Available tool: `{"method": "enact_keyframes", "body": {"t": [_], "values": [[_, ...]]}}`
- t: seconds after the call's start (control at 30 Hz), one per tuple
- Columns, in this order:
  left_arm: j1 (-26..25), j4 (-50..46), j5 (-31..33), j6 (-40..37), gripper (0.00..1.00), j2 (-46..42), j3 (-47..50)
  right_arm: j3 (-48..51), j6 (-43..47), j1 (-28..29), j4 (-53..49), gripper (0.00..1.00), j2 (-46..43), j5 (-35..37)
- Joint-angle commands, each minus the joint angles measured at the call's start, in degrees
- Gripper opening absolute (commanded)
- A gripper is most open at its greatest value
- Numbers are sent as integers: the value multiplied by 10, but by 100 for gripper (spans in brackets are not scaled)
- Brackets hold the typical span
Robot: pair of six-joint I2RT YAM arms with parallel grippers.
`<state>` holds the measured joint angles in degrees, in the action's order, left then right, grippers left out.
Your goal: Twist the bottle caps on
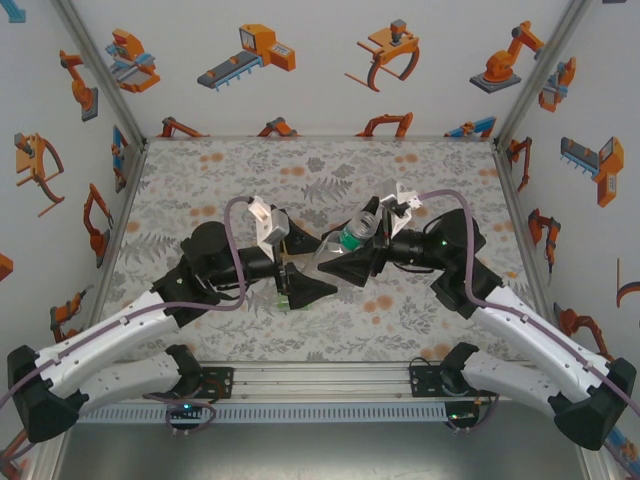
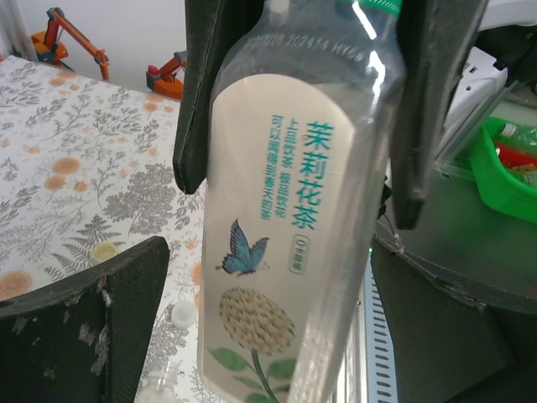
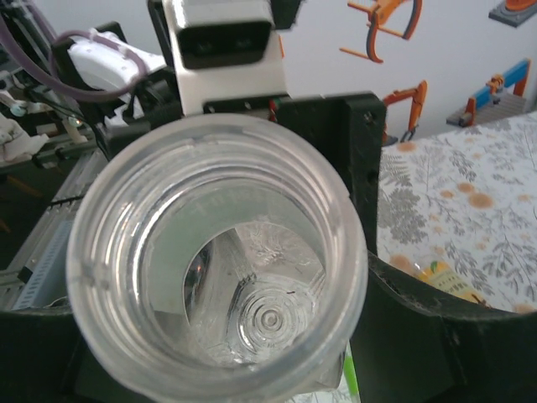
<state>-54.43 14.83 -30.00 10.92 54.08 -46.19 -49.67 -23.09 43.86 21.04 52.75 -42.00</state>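
Clear bottle (image 3: 220,252) in right claw (image 1: 360,238)'s grasp; we see its uncapped mouth (image 3: 92,252) from that wrist, its label (image 2: 277,201) from the left; left claw (image 1: 308,266) released.

Two tools are counted: one left tool (image 1: 305,268) and one right tool (image 1: 356,245). There is one clear bottle (image 2: 285,252) with a pale label. One small pale cap (image 2: 180,313) lies on the one table (image 2: 67,168). A yellow bit (image 3: 436,273) is too small to tell.
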Motion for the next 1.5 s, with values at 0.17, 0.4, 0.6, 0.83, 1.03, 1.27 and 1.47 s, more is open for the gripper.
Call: {"method": "enact_keyframes", "body": {"t": [0.17,0.4,0.6,0.83,1.03,1.27,1.47], "values": [[-18,67,-36,6,92,29,-22,-2,-24,16,46,23,2,-1],[-25,70,-45,5,77,37,-24,-2,-23,20,41,22,1,3],[-26,66,-44,1,63,32,-21,-1,-11,21,12,21,-8,17],[-26,68,-29,-5,54,13,-7,-26,24,21,-91,48,-25,51],[-25,31,41,-29,52,-26,11,-48,73,21,-205,77,-60,120],[-25,-33,115,-44,32,-82,24,-80,109,21,-338,78,-83,213],[-24,-66,142,-42,0,-127,40,-129,88,21,-479,73,-44,342]]}}
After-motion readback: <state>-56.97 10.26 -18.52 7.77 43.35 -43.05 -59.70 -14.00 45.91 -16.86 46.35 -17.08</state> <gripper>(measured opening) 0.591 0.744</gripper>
